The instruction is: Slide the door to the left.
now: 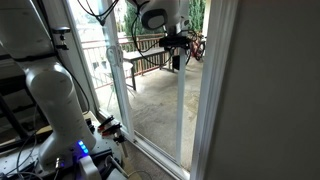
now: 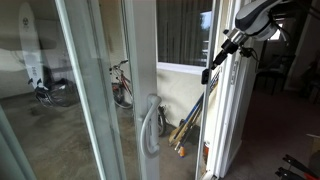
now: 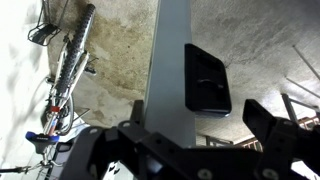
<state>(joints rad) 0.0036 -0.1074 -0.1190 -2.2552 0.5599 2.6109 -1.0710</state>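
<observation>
A: How far along are you?
B: Barely started, I'd judge. Your end effector has its fingers apart and holds nothing, just beside the wide white fixed jamb. The tall mesh sliding screen door in its thin white frame stands apart from that jamb.
A: What's left?
B: The whole leftward push. Can't tell if there's contact.

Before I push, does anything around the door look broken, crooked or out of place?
Nothing stands out. The door stands straight, no tear shows in its mesh, and its handle is in place. A bicycle stands outside, and some long poles lean close beside the door.
</observation>
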